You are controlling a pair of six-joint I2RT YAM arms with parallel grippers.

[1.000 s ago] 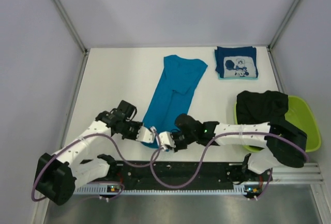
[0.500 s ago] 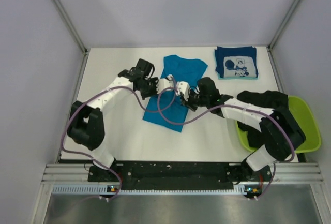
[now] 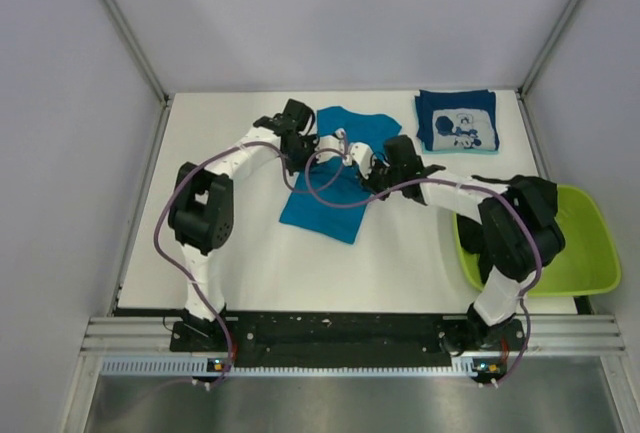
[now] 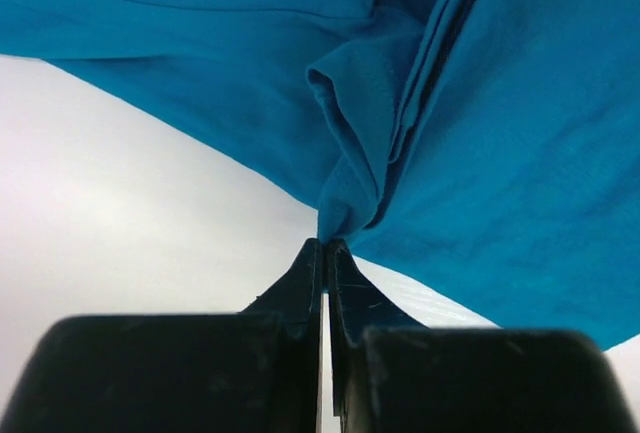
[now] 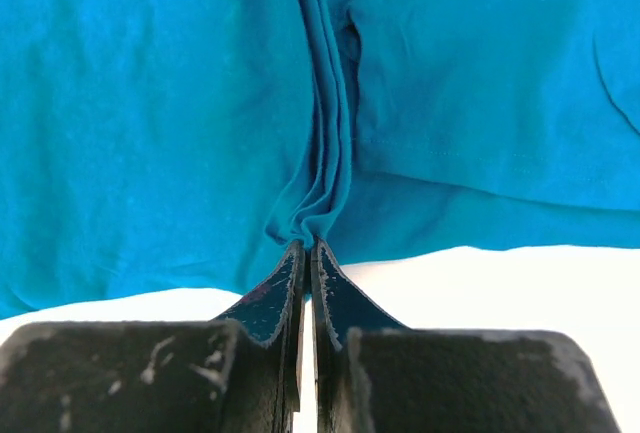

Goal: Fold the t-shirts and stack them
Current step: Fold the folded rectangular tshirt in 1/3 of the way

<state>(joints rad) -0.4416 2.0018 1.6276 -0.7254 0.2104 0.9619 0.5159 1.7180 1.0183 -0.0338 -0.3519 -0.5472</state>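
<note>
Left claw and right claw each pinch shut on the bunched hem of the teal t-shirt, held over its middle, evidently to double it over.

The bench is white and flat. A teal-blue shirt lies on it. Its far part is right under the left end effector and the right end effector. Its near part lies flat on the bench, closer to the arm bases than both of them. A navy shirt with a white cartoon lies folded, far off to the right of the right end effector. A lime-green basin sits at the bench's right edge, well apart from the right end effector.
</note>
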